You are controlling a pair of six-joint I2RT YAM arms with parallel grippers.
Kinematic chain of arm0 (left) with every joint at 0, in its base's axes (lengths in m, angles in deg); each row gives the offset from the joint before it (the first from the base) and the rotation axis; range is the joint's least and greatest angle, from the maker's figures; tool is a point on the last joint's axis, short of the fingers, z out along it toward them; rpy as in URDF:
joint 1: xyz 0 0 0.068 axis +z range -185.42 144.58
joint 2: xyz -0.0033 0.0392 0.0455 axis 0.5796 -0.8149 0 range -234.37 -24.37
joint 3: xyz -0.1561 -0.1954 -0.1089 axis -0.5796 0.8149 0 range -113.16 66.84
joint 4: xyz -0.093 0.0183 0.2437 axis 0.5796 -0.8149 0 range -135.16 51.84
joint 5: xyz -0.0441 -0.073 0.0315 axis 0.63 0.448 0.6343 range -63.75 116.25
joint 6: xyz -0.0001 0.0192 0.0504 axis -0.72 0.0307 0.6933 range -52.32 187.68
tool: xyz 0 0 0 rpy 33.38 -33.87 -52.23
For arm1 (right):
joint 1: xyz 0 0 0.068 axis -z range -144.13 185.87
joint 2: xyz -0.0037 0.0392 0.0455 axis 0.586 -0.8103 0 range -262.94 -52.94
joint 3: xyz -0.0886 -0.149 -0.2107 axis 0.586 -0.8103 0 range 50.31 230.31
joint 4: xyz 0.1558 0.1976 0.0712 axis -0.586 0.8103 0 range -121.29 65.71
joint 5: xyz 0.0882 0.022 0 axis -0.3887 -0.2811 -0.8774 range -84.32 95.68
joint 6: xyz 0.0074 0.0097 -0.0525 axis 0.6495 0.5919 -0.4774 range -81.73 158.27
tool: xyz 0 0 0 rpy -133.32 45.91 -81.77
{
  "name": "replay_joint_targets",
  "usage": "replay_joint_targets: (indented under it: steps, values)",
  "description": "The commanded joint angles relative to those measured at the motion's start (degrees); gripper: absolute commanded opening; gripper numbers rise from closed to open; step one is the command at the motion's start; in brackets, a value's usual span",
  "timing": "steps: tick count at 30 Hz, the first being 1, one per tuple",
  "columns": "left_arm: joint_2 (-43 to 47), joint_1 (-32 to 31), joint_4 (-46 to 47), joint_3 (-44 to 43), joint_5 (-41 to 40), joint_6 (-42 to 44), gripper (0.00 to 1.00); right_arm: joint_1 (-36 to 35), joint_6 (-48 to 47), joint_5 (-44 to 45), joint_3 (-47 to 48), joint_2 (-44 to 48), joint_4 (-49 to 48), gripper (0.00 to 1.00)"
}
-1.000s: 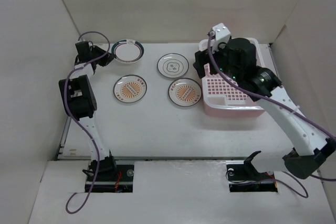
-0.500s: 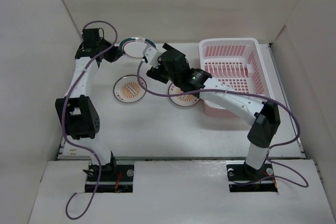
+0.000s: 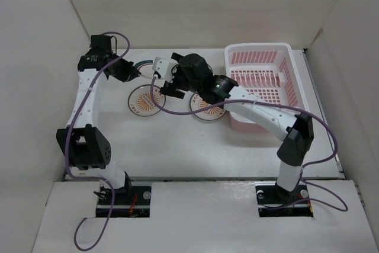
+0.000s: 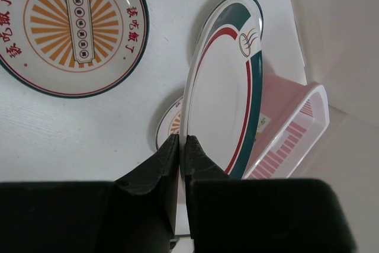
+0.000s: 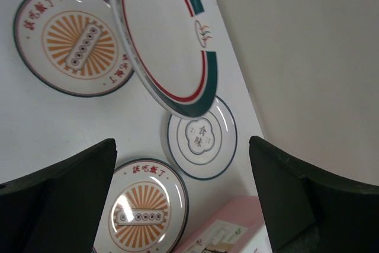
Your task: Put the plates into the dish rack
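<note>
My left gripper (image 3: 131, 70) is shut on the rim of the teal-rimmed plate (image 4: 228, 87) and holds it on edge above the table; the fingertips (image 4: 172, 146) pinch its lower edge. My right gripper (image 3: 167, 82) is open and empty, close to that plate (image 5: 160, 34) on its right. One orange sunburst plate (image 3: 144, 99) lies below the left gripper, and another (image 3: 207, 109) is partly under the right arm. The white ringed plate (image 5: 201, 137) lies flat and is hidden by the right arm in the top view. The pink dish rack (image 3: 260, 81) stands at the far right and holds no plates.
White walls close in the table at the back and on both sides. The right arm reaches across the front left corner of the rack. Purple cables loop off both arms.
The left gripper lifted the teal-rimmed plate off the table and tipped it on edge. The right arm swung from over the rack to the middle and closed in beside the plate.
</note>
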Motion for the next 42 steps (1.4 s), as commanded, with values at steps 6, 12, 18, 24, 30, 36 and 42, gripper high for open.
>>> replay_joint_targets:
  steps: [6,12,18,24,30,36,42]
  values:
    - [6.5,-1.8,-1.1,-0.6,3.8,-1.7,0.00,-0.4,0.0,-10.5,5.1,-3.1,3.2,0.97]
    - [8.5,-2.8,-2.2,-0.6,2.7,-1.7,0.00,0.7,0.0,-9.5,6.2,-4.9,1.4,0.96]
    - [10.2,-2.8,-2.7,0.0,1.2,-0.7,0.00,2.5,0.6,-10.2,7.6,-6.8,0.8,0.73]
    - [10.2,-2.8,-2.7,-1.2,0.7,-0.1,0.00,2.5,1.2,-11.3,7.6,-7.4,0.6,0.18]
    - [9.6,-2.8,-0.6,-1.2,1.3,-0.1,0.00,2.5,3.1,-11.3,5.3,-5.4,-1.3,0.00]
    - [9.1,-3.4,13.2,0.8,10.5,2.0,0.34,1.1,4.8,-9.1,1.3,-0.5,-3.1,0.00]
    - [10.2,-4.0,23.4,-0.4,10.7,4.8,1.00,1.6,10.9,-0.5,-5.6,7.8,-9.6,0.00]
